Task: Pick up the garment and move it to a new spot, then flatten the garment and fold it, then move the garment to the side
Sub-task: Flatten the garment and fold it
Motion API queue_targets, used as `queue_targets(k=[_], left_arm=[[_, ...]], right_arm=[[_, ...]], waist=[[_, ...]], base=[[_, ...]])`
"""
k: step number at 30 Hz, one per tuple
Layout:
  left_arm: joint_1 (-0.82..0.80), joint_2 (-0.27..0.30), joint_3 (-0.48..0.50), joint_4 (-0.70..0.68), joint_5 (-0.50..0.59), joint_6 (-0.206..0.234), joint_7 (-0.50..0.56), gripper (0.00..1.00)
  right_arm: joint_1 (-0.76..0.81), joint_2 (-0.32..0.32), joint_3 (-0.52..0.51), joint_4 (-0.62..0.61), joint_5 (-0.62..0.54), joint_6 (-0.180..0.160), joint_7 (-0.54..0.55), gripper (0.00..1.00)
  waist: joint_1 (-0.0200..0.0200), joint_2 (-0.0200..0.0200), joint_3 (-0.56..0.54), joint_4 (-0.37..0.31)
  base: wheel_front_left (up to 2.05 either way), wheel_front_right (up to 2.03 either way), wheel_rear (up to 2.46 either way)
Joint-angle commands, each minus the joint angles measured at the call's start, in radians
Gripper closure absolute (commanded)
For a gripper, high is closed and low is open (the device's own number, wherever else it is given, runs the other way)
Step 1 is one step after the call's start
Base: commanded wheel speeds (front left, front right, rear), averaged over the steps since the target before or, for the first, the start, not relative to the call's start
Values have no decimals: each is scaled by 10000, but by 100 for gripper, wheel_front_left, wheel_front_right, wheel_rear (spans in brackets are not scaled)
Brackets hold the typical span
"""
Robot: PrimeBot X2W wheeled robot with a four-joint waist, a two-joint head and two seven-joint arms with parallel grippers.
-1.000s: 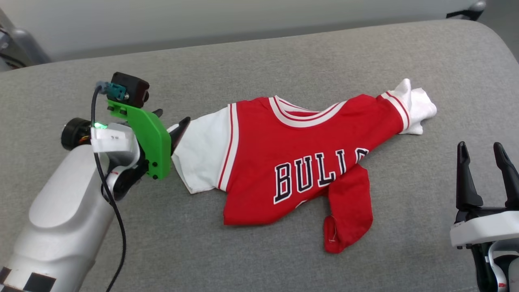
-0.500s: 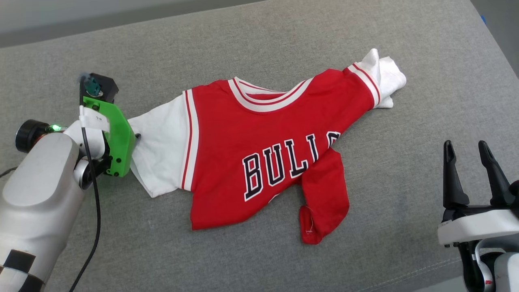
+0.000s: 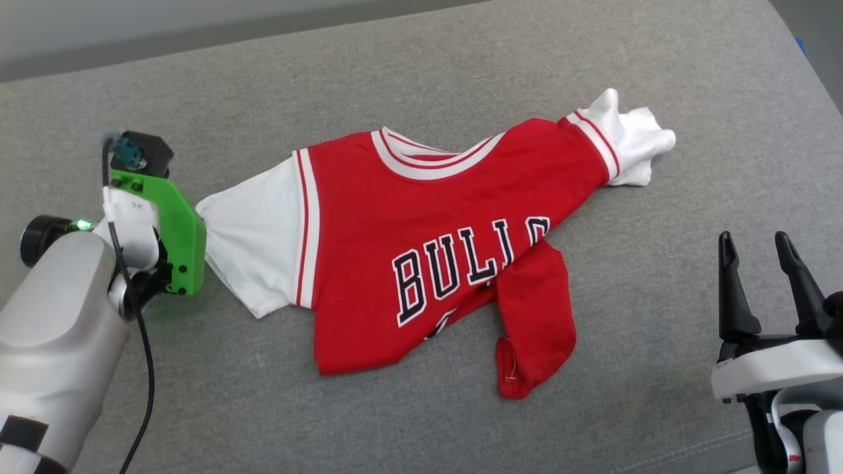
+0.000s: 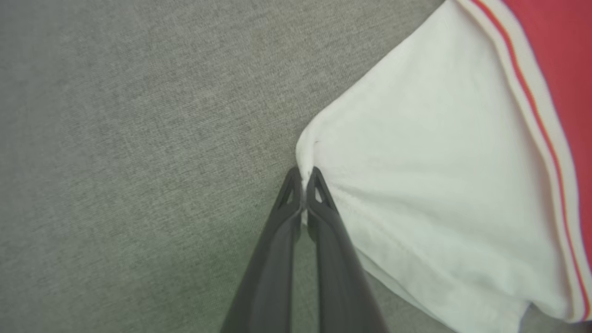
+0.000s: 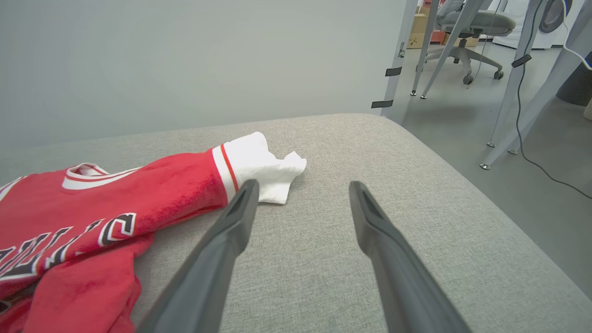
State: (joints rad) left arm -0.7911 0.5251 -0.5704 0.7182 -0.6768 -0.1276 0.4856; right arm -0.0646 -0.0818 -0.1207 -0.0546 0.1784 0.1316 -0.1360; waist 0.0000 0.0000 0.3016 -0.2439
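Note:
The garment (image 3: 428, 243), a red jersey T-shirt with white sleeves and black "BULLS" lettering, lies crumpled on the grey cushion (image 3: 421, 72), its lower right part folded over. My left gripper (image 4: 304, 175) is shut on the hem of the garment's white left sleeve (image 4: 416, 185); in the head view its fingers are hidden behind the green wrist mount (image 3: 174, 230) at the sleeve's tip. My right gripper (image 3: 755, 242) stands open at the lower right, apart from the garment, with nothing between its fingers (image 5: 240, 208). The other white sleeve (image 5: 263, 169) lies just beyond its left finger.
The cushion's rounded right edge (image 5: 485, 194) drops to a grey floor with metal frame legs (image 5: 508, 78) and an office chair (image 5: 471, 23). A pale wall (image 5: 185, 60) runs behind the cushion. Bare cushion lies in front of and to the right of the garment.
The left gripper has shut on the white sleeve's hem. The head camera has tilted down. The right gripper has stayed open.

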Motion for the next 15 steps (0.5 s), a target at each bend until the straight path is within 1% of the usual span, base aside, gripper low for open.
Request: queue_targets(k=[1, 4, 8, 12, 15], left_arm=[[369, 166, 127, 37, -137, 50, -198, 100], [695, 304, 409, -272, -338, 181, -664, 100], [1331, 483, 681, -1125, -535, 533, -1041, 100], [2144, 720, 894, -2311, -711, 935, -1226, 100], [2943, 902, 1056, -3556, -868, 1330, -1318, 100]], right_arm=[[-55, -75, -25, 27, -69, -9, 75, 0], [84, -149, -86, 63, -74, -9, 268, 0], [316, -234, -252, 90, -88, -9, 580, 0], [547, -274, -304, 107, -101, -9, 953, 0], [704, -291, -345, 143, -117, -9, 1331, 0]], waist=[[0, 0, -294, 214], [0, 0, -585, 424], [0, 0, -964, 814], [0, 0, -1270, 1210], [0, 0, -1457, 1490]], base=[[0, 0, 0], [0, 0, 0], [0, 0, 0], [0, 0, 0], [0, 0, 0]])
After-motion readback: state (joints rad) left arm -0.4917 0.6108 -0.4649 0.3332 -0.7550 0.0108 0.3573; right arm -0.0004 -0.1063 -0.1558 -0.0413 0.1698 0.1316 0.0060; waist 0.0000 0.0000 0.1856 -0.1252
